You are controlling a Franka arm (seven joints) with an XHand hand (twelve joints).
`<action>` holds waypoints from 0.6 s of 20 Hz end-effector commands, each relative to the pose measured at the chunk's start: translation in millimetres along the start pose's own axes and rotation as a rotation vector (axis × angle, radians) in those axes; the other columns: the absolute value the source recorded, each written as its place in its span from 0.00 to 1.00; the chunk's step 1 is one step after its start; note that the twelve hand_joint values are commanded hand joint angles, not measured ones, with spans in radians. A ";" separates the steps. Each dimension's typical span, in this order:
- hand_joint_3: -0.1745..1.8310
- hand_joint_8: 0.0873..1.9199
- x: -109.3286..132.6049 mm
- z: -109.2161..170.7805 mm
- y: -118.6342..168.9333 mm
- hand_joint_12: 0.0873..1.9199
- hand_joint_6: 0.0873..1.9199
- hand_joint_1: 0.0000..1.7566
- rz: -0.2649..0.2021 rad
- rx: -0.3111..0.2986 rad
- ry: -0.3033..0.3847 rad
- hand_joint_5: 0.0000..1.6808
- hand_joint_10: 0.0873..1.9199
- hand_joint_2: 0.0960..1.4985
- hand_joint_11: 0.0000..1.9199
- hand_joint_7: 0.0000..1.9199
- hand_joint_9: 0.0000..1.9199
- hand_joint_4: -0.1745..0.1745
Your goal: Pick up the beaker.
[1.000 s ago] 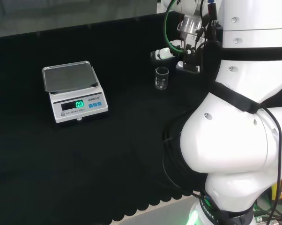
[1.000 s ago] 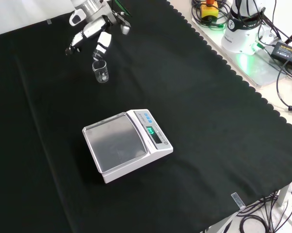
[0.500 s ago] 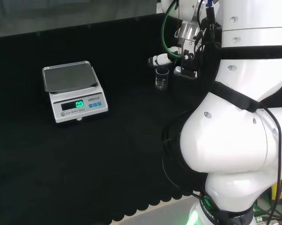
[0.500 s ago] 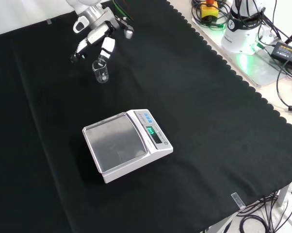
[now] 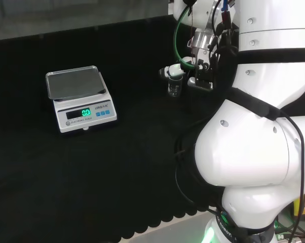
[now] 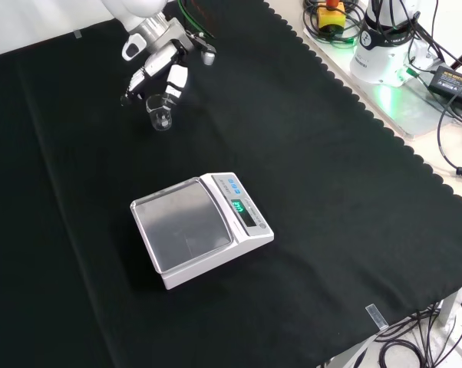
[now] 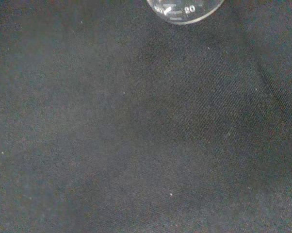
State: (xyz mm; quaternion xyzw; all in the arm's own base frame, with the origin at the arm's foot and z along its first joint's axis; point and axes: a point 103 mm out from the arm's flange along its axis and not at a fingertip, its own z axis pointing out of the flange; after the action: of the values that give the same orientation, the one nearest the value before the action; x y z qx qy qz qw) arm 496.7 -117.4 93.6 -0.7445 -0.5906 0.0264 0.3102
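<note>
Black cloth (image 6: 323,192) covers the table we see, with a scalloped edge along its far right side in the front view. Going from near to far in that view, we first meet a white digital scale (image 6: 202,227) with a bare metal pan and a lit green display, sitting flat on the cloth.

Farther back, well apart from the scale, we find a small clear glass beaker (image 6: 160,113) standing upright on the cloth. It looks empty, though clear glass makes that hard to judge.

At and just behind the beaker we see the black and white hand (image 6: 160,63), reaching in from the top of the front view. Its fingers (image 6: 173,81) are spread wide and fairly straight, one on each side of the beaker's rim. We cannot tell whether any fingertip touches the glass.

From the head view, the beaker (image 5: 175,86) stands to the right of the scale (image 5: 80,99), with the hand (image 5: 179,67) directly above it.

From the wrist view, the beaker's round base (image 7: 185,10) rests on the cloth.
</note>
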 end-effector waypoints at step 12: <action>0.15 0.41 -5.3 6.4 12.6 0.70 0.00 0.29 -0.011 -0.071 -0.179 0.18 0.42 0.55 0.15 0.12 0.13 0.21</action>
State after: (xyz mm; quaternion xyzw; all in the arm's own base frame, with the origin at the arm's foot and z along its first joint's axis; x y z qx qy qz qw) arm 494.2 -126.9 82.2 -0.7458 -0.6069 0.0614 0.2678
